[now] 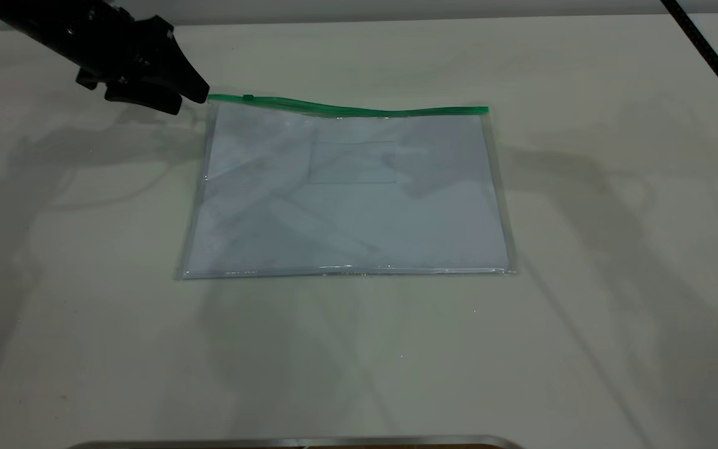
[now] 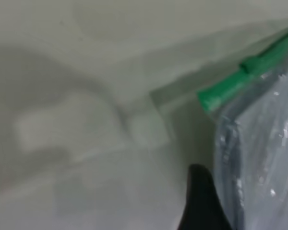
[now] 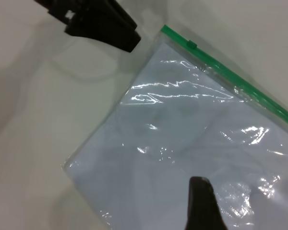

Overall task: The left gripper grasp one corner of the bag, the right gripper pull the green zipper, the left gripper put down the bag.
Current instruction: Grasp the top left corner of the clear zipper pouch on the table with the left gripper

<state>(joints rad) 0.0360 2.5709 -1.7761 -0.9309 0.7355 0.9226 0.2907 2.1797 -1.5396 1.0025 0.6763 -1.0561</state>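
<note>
Now, bag (image 1: 346, 199): flat clear glossy plastic, white paper inside, lay mid-table.
Zipper (image 1: 359, 111): thin green strip along far edge, slightly wavy; slider near its left end.
Left gripper (image 1: 194, 93): black wedge fingers at bag's far-left corner; grip unclear.
Right gripper (image 3: 201, 201): black fingertip over bag; spread unclear.

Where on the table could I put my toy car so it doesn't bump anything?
The table is bare in front of the bag, between its near edge and the metal strip. There is bare room to the bag's right too, and on its left below the left claw. It is crowded at the green zipper corner, where that claw sits.
</note>
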